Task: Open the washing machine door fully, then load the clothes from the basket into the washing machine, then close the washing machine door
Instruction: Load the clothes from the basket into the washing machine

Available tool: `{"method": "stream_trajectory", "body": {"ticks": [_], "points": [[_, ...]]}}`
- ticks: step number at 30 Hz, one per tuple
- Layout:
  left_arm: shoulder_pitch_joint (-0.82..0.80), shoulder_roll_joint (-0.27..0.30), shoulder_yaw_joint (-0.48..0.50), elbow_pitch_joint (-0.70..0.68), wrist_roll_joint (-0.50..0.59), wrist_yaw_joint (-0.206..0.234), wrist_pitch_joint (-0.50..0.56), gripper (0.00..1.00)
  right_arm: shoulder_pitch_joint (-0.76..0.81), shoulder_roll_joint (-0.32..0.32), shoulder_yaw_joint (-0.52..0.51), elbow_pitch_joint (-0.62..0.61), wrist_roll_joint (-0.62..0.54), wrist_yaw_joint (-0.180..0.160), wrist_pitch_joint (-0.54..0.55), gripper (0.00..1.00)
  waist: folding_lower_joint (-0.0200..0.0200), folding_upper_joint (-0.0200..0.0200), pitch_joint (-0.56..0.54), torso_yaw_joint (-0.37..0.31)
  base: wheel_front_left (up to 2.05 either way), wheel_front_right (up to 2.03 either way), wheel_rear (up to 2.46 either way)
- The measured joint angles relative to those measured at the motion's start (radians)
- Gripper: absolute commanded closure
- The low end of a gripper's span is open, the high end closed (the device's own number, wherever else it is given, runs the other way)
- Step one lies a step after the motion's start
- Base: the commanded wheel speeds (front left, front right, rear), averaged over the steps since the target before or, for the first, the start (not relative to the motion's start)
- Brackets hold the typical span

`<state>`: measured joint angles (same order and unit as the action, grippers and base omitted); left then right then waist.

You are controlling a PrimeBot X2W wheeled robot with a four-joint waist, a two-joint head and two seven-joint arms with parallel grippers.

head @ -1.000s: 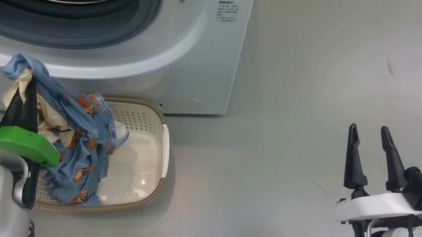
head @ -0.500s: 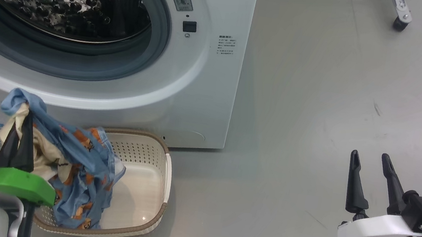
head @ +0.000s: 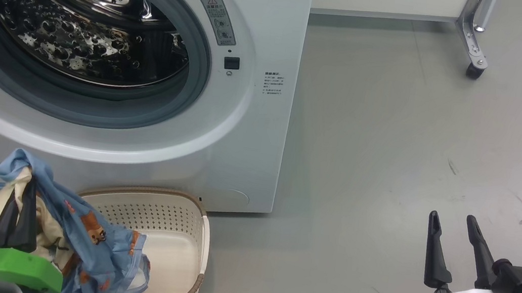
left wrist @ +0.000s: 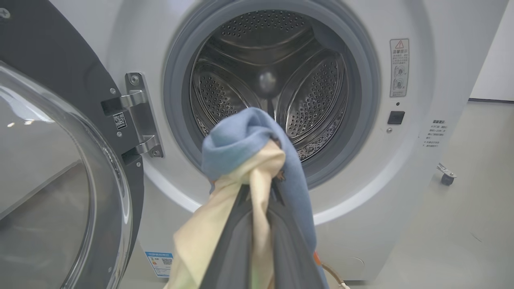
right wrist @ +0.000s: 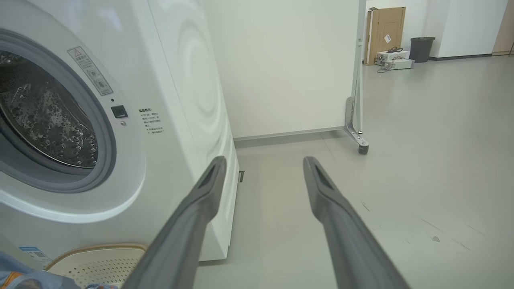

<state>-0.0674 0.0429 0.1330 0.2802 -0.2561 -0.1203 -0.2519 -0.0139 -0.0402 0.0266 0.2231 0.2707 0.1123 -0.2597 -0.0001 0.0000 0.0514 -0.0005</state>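
Note:
My left gripper (head: 28, 183) is shut on both clothes (head: 89, 240), the cream one and the blue bear-print one, which hang over the basket (head: 199, 237). In the left wrist view the bunched clothes (left wrist: 245, 160) sit at my left gripper (left wrist: 261, 188), just below the open drum mouth of the washing machine (left wrist: 273, 92). The washing machine door (left wrist: 60, 176) stands swung open at the left. At the lower right my right gripper (head: 452, 222) is open and holds nothing; it appears as the right gripper (right wrist: 263, 162) in its wrist view.
The white washing machine (head: 243, 128) stands right behind the basket on a grey floor. A wheeled frame leg (head: 474, 43) stands at the back right. Boxes and a bin (right wrist: 421, 48) sit far off by the wall.
The head camera has tilted up, so the drum now shows more fully. The held clothes have lifted further out of the basket. The right gripper has stayed open.

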Motion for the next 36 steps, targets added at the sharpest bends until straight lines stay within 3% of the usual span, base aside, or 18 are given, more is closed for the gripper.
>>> {"method": "stream_trajectory", "body": {"ticks": [22, 36], "points": [[0.041, -0.004, -0.014, -0.088, -0.025, -0.001, 0.000, 1.00, 0.024, 0.000, 0.020, -0.048, 0.000, 0.001, 0.000, 0.00, 0.0000, 0.0000, 0.047, -0.012, 0.00, 0.00, 0.00], [-0.203, -0.010, -0.039, -0.122, -0.026, -0.001, 0.000, 1.00, -0.023, 0.000, 0.049, -0.093, 0.000, 0.001, 0.000, 0.00, 0.0000, 0.0000, 0.203, -0.037, 0.00, 0.00, 0.00]]}}
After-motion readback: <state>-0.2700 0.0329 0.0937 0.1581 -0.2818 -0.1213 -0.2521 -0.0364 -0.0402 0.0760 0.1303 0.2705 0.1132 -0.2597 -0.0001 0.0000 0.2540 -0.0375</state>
